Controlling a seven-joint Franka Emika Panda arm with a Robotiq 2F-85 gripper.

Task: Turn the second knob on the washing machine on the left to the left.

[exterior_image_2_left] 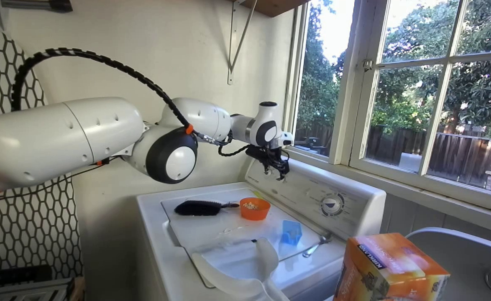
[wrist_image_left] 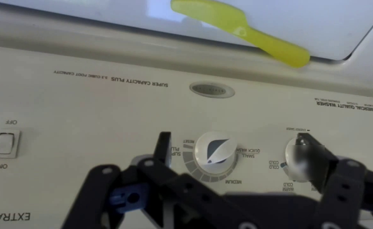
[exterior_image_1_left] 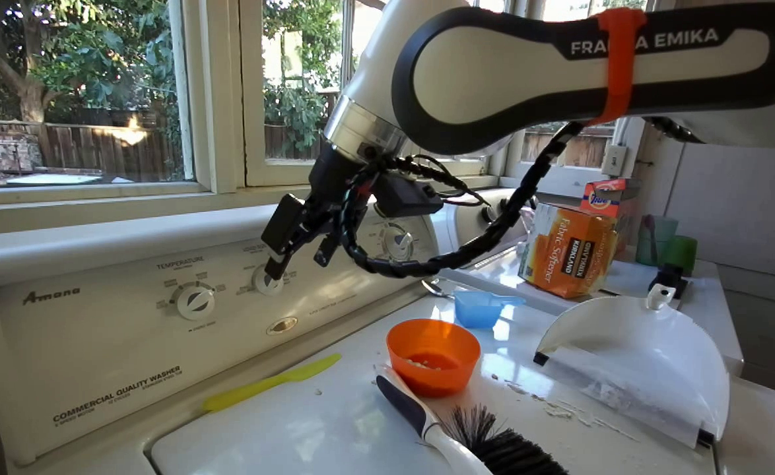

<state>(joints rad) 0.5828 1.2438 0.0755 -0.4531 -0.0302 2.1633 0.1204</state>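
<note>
tilted gripper [exterior_image_1_left: 298, 264] nr 2nd knob [wrist_image_left: 216, 153]

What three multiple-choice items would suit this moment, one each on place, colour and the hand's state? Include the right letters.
1. Where does the brush lie?
A) In the dustpan
B) On the washer lid
C) On the windowsill

2. What colour is the bowl?
A) Blue
B) Green
C) Orange

3. How does the hand stand?
A) Open
B) Shut on the yellow utensil
C) Shut, empty

1 B: an exterior view shows it on the white lid.
2 C: its orange wall shows in both exterior views.
3 A: the wrist view shows its fingers apart, with a knob visible between them.
</note>
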